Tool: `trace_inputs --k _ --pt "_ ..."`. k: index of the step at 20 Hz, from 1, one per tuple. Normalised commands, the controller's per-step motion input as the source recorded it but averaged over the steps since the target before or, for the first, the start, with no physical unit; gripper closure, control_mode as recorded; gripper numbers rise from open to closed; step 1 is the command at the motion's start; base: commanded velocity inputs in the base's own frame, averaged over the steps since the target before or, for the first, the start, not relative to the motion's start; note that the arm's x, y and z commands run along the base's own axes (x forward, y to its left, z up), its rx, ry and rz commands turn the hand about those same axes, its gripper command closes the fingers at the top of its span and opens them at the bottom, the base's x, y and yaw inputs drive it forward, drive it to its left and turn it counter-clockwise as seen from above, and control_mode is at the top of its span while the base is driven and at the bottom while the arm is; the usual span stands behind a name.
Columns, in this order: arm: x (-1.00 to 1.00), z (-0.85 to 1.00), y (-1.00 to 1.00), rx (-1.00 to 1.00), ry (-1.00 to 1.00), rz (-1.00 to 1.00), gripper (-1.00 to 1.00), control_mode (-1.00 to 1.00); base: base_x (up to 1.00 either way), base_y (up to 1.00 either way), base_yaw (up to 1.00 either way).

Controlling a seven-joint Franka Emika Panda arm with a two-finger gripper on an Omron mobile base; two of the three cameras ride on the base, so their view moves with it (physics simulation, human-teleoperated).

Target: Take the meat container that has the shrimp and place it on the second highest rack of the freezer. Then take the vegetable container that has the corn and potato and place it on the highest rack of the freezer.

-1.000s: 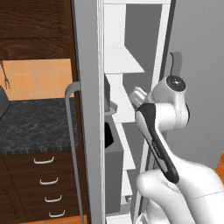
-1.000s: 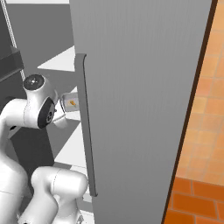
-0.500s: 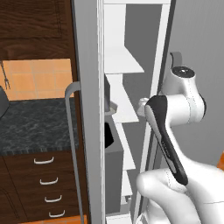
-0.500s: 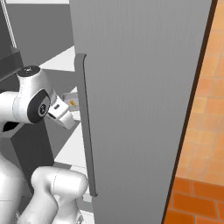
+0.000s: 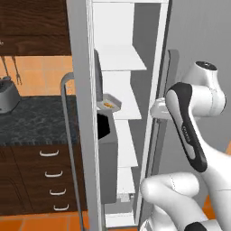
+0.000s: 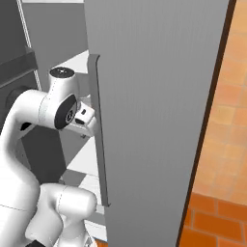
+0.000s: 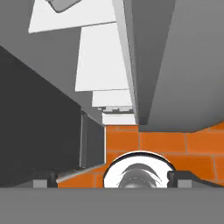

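Meat container [image 5: 109,104] with the shrimp [image 5: 108,105] sits on a freezer [image 5: 118,58] shelf, well apart from the empty, wide-apart jaws. Tray partly hidden behind the door edge.

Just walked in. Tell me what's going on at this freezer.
The white robot arm is working at the open freezer. The meat container, with the small orange shrimp in it, sits on a white rack inside, second from the top as far as the left base view shows. The gripper has its fingers spread wide with nothing between them, and points down past the racks toward the orange floor. The vegetable container is yet to be placed.
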Motion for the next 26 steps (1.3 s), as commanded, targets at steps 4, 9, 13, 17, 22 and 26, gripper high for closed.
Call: trace_inputs --k 4,9,13,17,22,26 --pt "0.00 0.00 0.00 0.00 0.00 0.00 -1.00 1.00 -0.71 -0.34 0.79" --pt "0.00 0.00 0.00 0.00 0.00 0.00 -1.00 1.00 -0.45 -0.01 0.94" --pt "0.00 0.00 0.00 0.00 0.00 0.00 -1.00 1.00 -0.05 0.22 0.98" --pt "0.00 0.00 0.00 0.00 0.00 0.00 -1.00 1.00 0.15 0.59 0.84" --pt "0.00 0.00 0.00 0.00 0.00 0.00 -1.00 1.00 0.92 0.86 0.22" --pt "0.00 0.00 0.00 0.00 0.00 0.00 -1.00 1.00 1.00 0.63 -0.14"
